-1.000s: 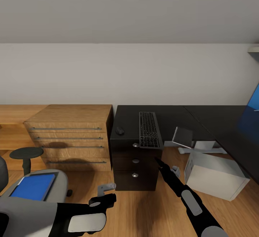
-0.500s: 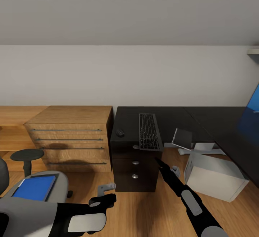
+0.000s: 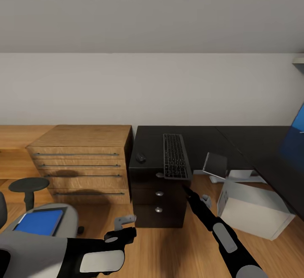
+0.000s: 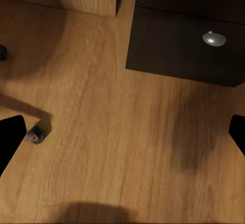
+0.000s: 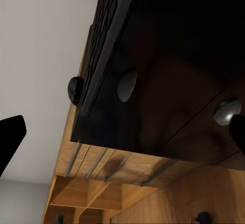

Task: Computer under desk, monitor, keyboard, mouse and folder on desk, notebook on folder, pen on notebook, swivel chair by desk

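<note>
The black desk (image 3: 236, 136) stands ahead with the keyboard (image 3: 175, 156) lying lengthwise near its left end, its near end over the front edge. The mouse (image 3: 140, 157) sits just left of it. A tilted grey flat rectangle (image 3: 215, 163), maybe the notebook, is at the desk's front edge. The computer (image 3: 253, 208) stands on the floor under the desk. At the lower left the swivel chair (image 3: 69, 219) carries the blue folder (image 3: 39, 222). My left gripper (image 3: 130, 225) is open low over the floor. My right gripper (image 3: 195, 193) is open, in front of the drawer unit (image 3: 158, 193).
A light wood cabinet (image 3: 82, 160) with long handles adjoins the desk's left side. A blue panel (image 3: 297, 136) shows at the right edge. In the left wrist view there are bare wood floor (image 4: 112, 132), a drawer knob (image 4: 214, 39) and a chair caster (image 4: 35, 134).
The whole view has shifted slightly, so the camera moved; the chair and folder sit a little lower and further left in the picture. Both arms keep their pose.
</note>
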`<state>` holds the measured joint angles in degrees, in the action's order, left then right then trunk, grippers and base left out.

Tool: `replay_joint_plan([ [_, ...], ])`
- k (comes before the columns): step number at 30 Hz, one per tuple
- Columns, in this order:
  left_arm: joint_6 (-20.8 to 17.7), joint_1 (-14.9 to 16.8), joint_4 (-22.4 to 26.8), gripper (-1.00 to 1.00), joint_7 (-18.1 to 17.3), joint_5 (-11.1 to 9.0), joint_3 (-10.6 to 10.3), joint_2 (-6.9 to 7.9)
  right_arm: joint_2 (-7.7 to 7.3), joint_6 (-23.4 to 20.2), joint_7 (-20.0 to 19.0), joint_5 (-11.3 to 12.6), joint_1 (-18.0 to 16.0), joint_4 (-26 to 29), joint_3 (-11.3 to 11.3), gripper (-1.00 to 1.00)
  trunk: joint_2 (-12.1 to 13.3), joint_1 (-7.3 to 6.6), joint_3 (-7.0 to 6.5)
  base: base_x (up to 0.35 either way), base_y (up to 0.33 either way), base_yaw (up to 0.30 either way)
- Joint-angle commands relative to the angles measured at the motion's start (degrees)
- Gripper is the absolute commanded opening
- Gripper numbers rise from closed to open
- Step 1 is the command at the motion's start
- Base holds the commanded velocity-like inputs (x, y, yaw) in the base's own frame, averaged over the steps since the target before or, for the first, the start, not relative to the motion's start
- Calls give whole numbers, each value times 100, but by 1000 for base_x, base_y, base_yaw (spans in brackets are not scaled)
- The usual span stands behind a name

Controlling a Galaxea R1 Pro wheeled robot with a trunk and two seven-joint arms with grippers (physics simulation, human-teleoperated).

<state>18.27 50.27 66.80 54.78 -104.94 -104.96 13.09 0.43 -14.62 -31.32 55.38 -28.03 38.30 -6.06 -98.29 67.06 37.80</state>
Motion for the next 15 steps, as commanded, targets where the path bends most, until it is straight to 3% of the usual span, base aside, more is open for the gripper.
replay_joint_plan([
  [1,28,9,8,100,4,-27,-14,1,6,-55,-12,52,-5,-2,-19,100,-3,1,6,120,0,0],
  [15,28,9,8,100,-2,-27,-16,1,19,-50,-14,52,-3,-6,-1,100,-3,1,6,91,11,0],
])
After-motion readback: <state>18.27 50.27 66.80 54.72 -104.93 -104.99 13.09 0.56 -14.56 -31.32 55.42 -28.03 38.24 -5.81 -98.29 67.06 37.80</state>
